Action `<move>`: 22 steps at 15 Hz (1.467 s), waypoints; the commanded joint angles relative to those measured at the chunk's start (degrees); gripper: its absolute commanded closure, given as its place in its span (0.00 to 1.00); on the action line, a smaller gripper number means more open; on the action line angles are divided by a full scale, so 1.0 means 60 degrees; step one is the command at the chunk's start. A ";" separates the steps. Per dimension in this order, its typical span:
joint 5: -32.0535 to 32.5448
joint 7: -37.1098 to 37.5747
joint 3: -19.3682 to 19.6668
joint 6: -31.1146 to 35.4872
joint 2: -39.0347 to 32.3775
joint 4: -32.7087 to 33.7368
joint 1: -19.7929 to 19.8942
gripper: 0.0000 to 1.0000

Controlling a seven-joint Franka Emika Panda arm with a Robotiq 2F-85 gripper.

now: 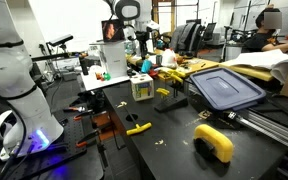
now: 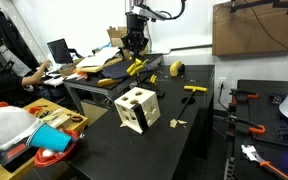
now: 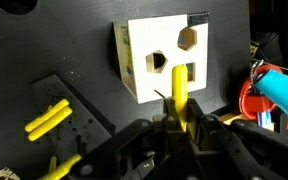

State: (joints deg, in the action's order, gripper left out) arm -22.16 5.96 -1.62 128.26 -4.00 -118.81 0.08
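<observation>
No writing, label or number can be read anywhere.

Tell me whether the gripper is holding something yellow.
Yes, the wrist view shows the shut gripper clamped on a yellow handle.

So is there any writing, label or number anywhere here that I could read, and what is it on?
None can be read.
The wooden cube shows only cut-out shapes, no letters.
The yellow handle held in the gripper is plain.
The monitor in an exterior view shows a picture too small and blurred to read.
</observation>
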 commanded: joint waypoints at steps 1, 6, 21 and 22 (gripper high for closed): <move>-0.0480 -0.0232 0.0114 0.0244 0.0605 -0.0575 0.0087 0.96; -0.0537 0.0131 0.0138 0.0121 0.1289 -0.1076 0.0015 0.96; 0.0029 0.3003 0.0636 0.0209 -0.1092 -0.0247 0.0266 0.96; -0.0021 0.3129 0.0702 0.0196 -0.1389 -0.0067 0.0305 0.96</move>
State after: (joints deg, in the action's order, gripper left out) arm -22.64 21.04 1.75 129.64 -7.33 -123.36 1.39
